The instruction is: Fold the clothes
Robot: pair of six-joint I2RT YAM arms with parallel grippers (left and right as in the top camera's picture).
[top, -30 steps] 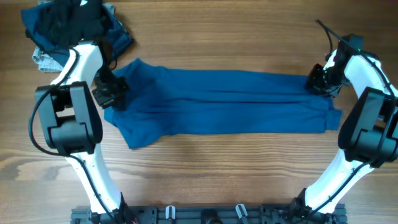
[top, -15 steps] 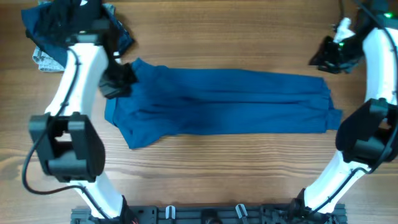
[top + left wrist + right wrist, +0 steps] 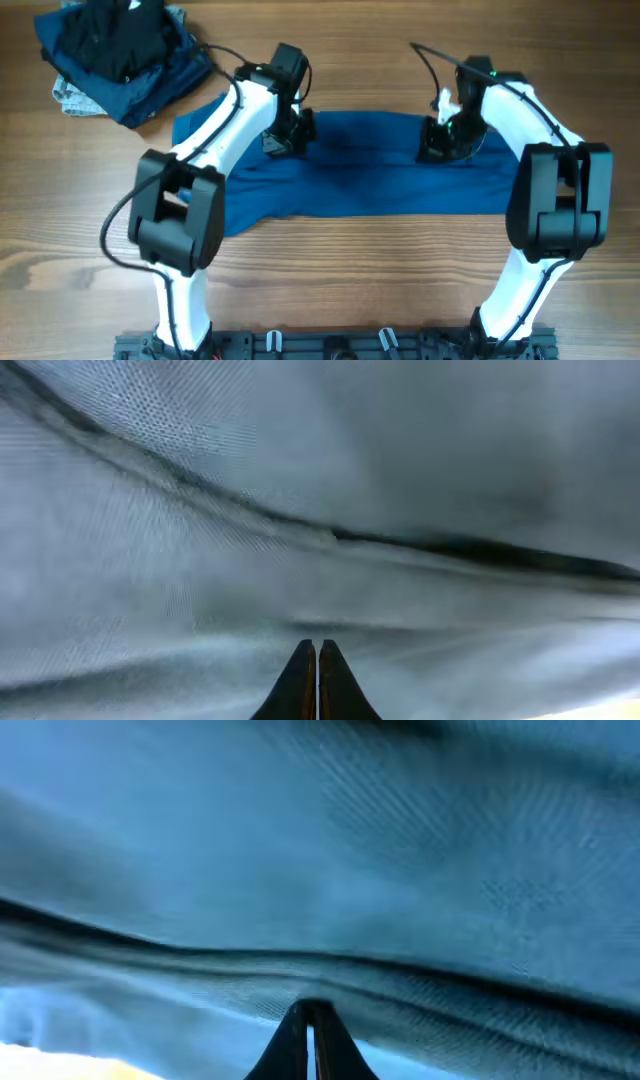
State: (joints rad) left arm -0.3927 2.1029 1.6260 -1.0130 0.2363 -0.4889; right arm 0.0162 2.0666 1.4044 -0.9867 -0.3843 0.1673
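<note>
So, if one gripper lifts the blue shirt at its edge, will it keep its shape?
Probably not: the blue shirt lies flat with soft creases, so it seems floppy. Its fine weave in the wrist views suggests thin, light cloth. Pushed, it would likely bunch into folds rather than slide.

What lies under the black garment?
The black garment lies on a dark navy garment; a pale patterned piece peeks out at the edge. Anything else beneath is covered.
</note>
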